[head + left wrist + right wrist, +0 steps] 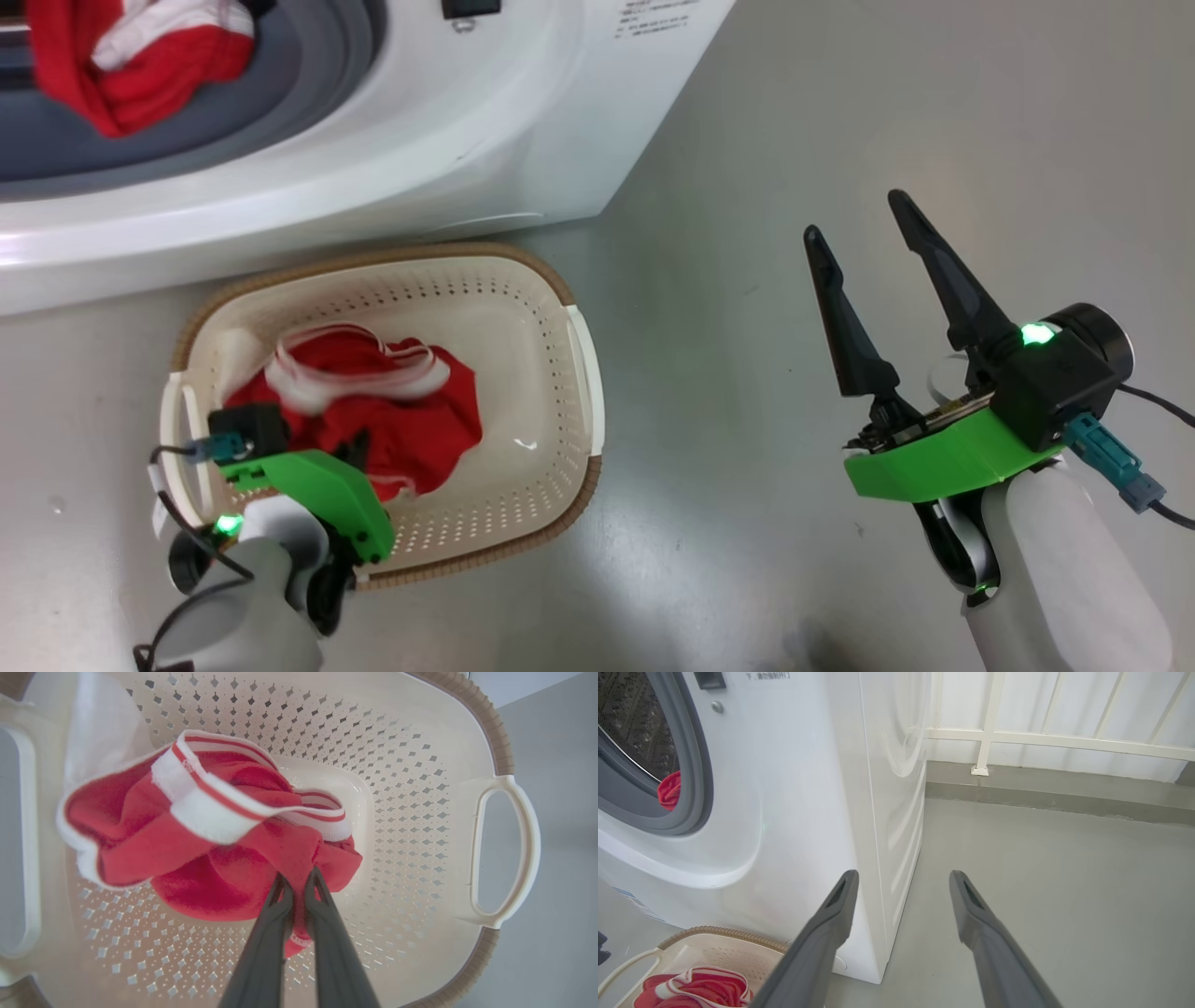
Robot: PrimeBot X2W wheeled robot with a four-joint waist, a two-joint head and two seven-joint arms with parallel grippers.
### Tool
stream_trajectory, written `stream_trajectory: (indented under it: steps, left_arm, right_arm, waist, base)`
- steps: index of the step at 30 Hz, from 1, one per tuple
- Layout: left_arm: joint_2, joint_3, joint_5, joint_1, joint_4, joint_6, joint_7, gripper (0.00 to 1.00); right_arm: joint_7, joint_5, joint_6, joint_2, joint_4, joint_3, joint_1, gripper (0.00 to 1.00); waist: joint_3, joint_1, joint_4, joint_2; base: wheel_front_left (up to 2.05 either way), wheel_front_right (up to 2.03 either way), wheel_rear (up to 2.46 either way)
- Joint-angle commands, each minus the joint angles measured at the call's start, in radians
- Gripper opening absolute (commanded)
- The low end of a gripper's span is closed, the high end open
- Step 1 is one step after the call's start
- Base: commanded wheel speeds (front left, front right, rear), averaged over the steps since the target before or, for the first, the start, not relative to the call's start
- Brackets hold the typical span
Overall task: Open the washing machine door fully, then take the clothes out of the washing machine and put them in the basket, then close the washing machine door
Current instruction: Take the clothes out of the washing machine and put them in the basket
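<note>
Left gripper (297, 877) — fingers nearly together, pinching a fold of the red garment (219, 872) inside the basket (411, 793). The tips are partly buried in cloth, and in the head view the fingers show just past the green wrist housing (317, 485). Whether the garment's underside rests on the basket floor cannot be told; its white striped trim is blurred. Right gripper (855, 217) is spread wide, holding nothing, over bare grey floor (794, 112) well right of the basket. The basket sits on the floor just in front of the washing machine (523, 121) and holds that one garment; a white patch (103, 723) on its inner wall is indistinct. The machine is cut off at the frame top. A second red garment (140, 65) lies at its mouth against the grey rubber ring (308, 84) — the studded drum (630, 723) is partly visible behind.
</note>
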Motion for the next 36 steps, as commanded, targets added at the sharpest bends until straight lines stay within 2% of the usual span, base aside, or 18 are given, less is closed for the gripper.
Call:
stream_trajectory:
  steps: [1,4,5,6,7,16,20,25,29,36]
  left_arm:
    - [0.029,0.02,0.003,-0.001,-0.004,-0.003,-0.015,0.0]
    - [0.03,0.021,0.002,-0.029,0.033,0.0,-0.038,0.0]
    - [0.031,0.021,0.003,-0.038,0.042,0.001,-0.045,0.1]
    - [0.031,0.019,0.004,-0.045,0.051,0.001,-0.05,0.62]
    - [0.033,0.018,0.004,-0.052,0.058,0.001,-0.054,1.0]
    - [0.037,-0.005,0.02,-0.094,0.088,0.005,-0.1,1.0]
    - [0.04,-0.008,0.026,-0.097,0.087,0.019,-0.149,1.0]
    - [0.042,-0.011,0.033,-0.08,0.056,0.012,-0.184,1.0]
    - [0.05,-0.011,0.05,-0.055,-0.012,0.006,-0.193,1.0]
    - [0.067,0.048,0.097,0.041,-0.272,0.034,-0.194,1.0]
  right_arm:
    - [-0.006,0.005,0.005,0.002,-0.026,0.02,0.001,1.0]
    - [-0.006,0.006,0.005,0.002,-0.025,0.016,-0.003,1.0]
    - [-0.006,0.007,0.005,0.002,-0.025,0.015,-0.003,1.0]
    - [-0.006,0.008,0.005,0.002,-0.024,0.014,-0.003,1.0]
    - [-0.006,0.008,0.005,0.002,-0.024,0.014,-0.004,1.0]
    - [-0.006,0.012,0.005,0.002,-0.016,0.006,-0.004,1.0]
    - [-0.006,0.006,0.005,0.002,-0.009,0.0,0.0,1.0]
    - [-0.006,-0.008,0.005,0.002,0.011,-0.016,0.008,1.0]
    - [-0.006,-0.011,0.005,0.002,0.022,-0.03,0.017,1.0]
    - [-0.006,-0.021,0.005,0.002,0.032,-0.044,0.042,1.0]
  waist:
    - [0.011,0.0,-0.009,-0.0001]
    - [0.019,0.0,-0.012,-0.0001]
    - [0.021,0.0,-0.012,-0.0001]
    - [0.022,0.0,-0.012,-0.0001]
    - [0.023,0.0,-0.013,-0.0001]
    - [0.005,0.0,0.004,-0.0001]
    - [-0.02,0.0,0.017,-0.0001]
    - [-0.066,0.0,0.034,-0.0001]
    - [-0.107,0.0,0.05,-0.0001]
    - [-0.18,0.0,0.08,-0.0001]
  base:
    - [0.0,0.0,0.0]
    - [0.0,0.0,0.0]
    - [0.0,0.0,0.0]
    - [0.0,0.0,0.0]
    - [0.0,0.0,0.0]
    - [0.0,0.0,0.0]
    - [0.0,0.0,0.0]
    - [0.0,0.0,0.0]
    - [0.0,0.0,0.0]
    - [0.0,0.0,0.0]
